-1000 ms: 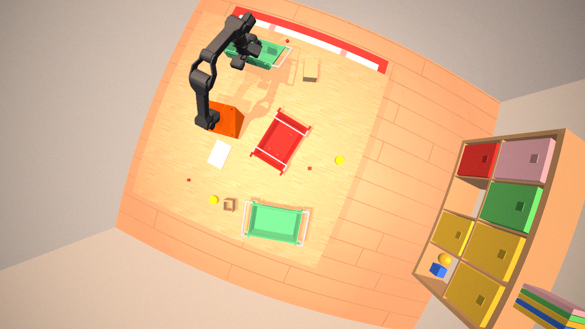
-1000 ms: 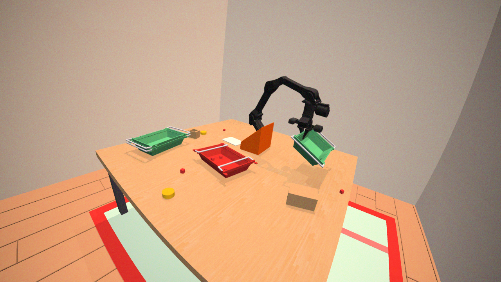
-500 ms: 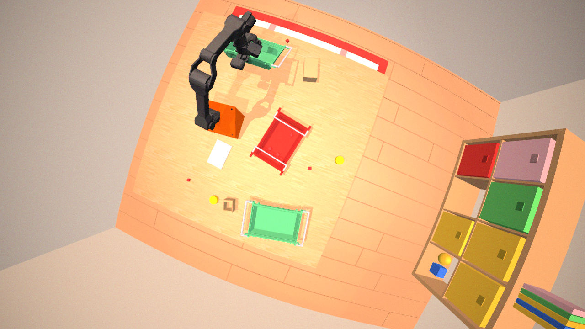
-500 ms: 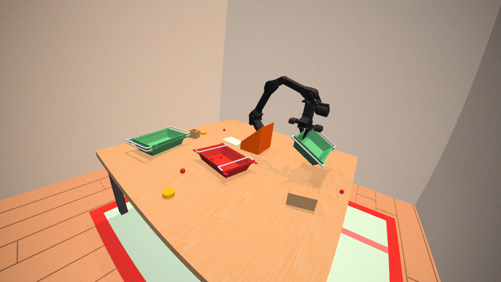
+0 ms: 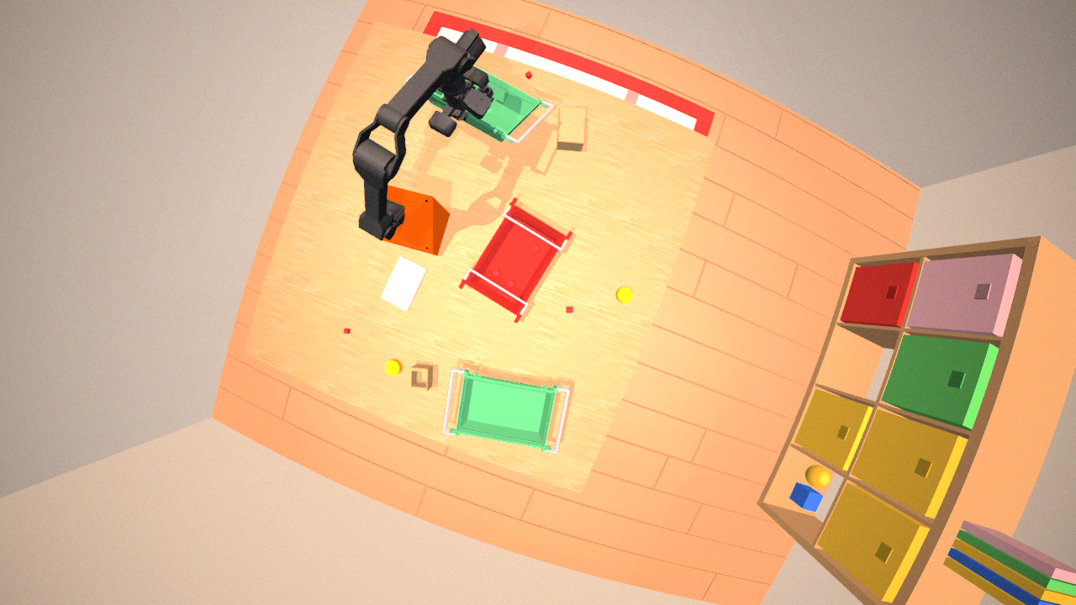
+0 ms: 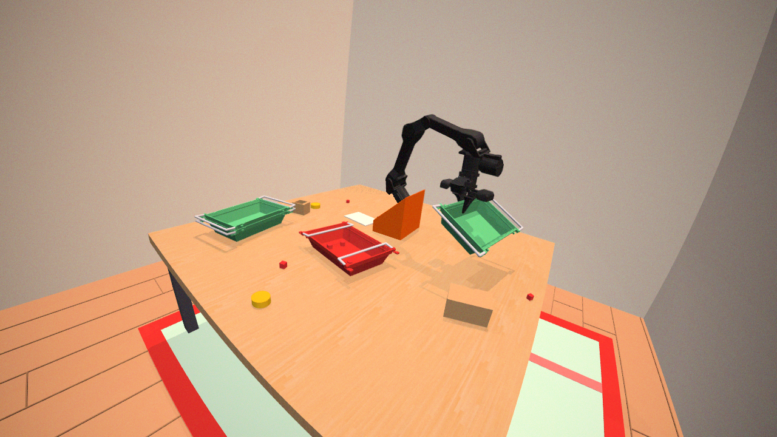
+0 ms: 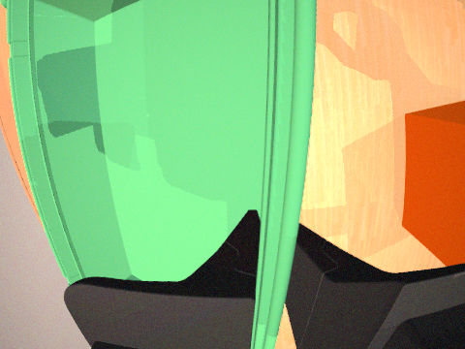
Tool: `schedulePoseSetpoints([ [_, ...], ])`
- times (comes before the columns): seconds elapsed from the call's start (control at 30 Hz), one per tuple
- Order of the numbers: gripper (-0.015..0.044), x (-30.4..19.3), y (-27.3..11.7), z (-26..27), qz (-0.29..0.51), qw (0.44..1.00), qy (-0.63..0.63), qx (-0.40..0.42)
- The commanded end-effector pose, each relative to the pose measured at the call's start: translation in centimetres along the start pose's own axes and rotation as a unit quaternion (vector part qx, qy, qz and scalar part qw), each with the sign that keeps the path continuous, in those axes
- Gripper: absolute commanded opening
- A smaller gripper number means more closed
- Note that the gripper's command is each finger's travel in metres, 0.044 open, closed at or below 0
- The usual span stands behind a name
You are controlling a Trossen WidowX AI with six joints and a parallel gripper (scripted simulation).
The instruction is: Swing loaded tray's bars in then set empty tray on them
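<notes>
When viewed from outside, shows a level green tray (image 5: 503,410) (image 6: 247,217) near the left corner of the desk (image 5: 639,187) (image 6: 352,337), with both bars out beyond its ends. Has a yellow disc (image 5: 624,294) (image 6: 260,299) and a red cube (image 5: 569,309) (image 6: 283,264) near the left edge. Around mid-desk, carries the loaded red tray (image 5: 519,259) (image 6: 352,247), small red blocks inside, both bars swung in across its top. Next, has an orange wedge (image 5: 432,218) (image 6: 402,217) (image 7: 436,179). Toward the right corner, keeps the gripper (image 5: 462,105) (image 6: 465,209) (image 7: 263,219) closed on a long rim of a tilted green tray (image 5: 500,113) (image 6: 481,225) (image 7: 194,121), held above the desk, apart from the red tray. Finally, shows a tan block (image 5: 572,128) (image 6: 468,311), then another red cube (image 5: 528,74) (image 6: 530,296) by the right edge.
</notes>
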State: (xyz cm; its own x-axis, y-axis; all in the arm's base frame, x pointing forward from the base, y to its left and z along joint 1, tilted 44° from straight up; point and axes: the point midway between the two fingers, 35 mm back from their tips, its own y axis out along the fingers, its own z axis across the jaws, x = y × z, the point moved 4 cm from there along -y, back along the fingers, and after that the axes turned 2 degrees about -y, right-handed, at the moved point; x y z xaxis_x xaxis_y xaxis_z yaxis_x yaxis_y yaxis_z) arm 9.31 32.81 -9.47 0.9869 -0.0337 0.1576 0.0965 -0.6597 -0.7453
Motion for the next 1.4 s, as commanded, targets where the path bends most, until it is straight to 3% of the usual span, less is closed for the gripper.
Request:
schedulePoseSetpoints([
  [0.0, 0.0, 1.5, -1.1, -0.5, -0.002, 0.999, 0.034, 0.015],
  [1.37, 0.0, 15.4, -2.6, -9.7, 0.005, 0.931, 0.364, 0.029],
])
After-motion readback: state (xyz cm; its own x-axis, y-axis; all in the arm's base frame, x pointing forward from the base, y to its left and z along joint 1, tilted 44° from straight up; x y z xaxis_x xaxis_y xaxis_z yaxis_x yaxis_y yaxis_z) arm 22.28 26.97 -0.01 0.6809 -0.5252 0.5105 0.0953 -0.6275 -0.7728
